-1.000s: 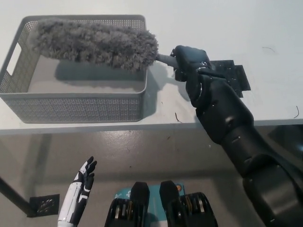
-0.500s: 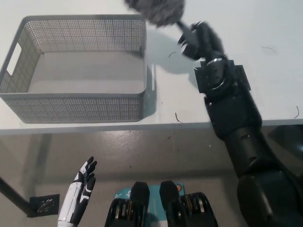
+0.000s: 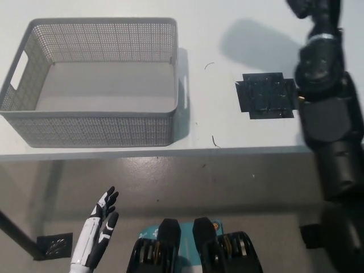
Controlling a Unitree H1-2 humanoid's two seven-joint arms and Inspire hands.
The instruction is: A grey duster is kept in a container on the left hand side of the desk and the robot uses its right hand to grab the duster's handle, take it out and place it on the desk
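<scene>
The grey mesh container (image 3: 91, 128) stands on the left of the white desk (image 3: 227, 136) with nothing inside it. The grey duster is not in the picture. My black right arm (image 3: 327, 108) reaches up along the right side, and only a bit of the right hand (image 3: 310, 7) shows, cut off by the top edge. What it holds is hidden. A broad soft shadow (image 3: 256, 42) lies on the desk below that hand. My white left hand (image 3: 99, 227) rests low at the lower left, below the desk's front edge, open with fingers apart.
A black patch of tape (image 3: 267, 95) is stuck on the desk right of the container. The desk's front edge (image 3: 170, 152) runs across the middle of the picture, with grey floor below it.
My right arm has swung up and to the right, carrying the duster out of the container and past the picture's top edge. The left hand has stayed in place.
</scene>
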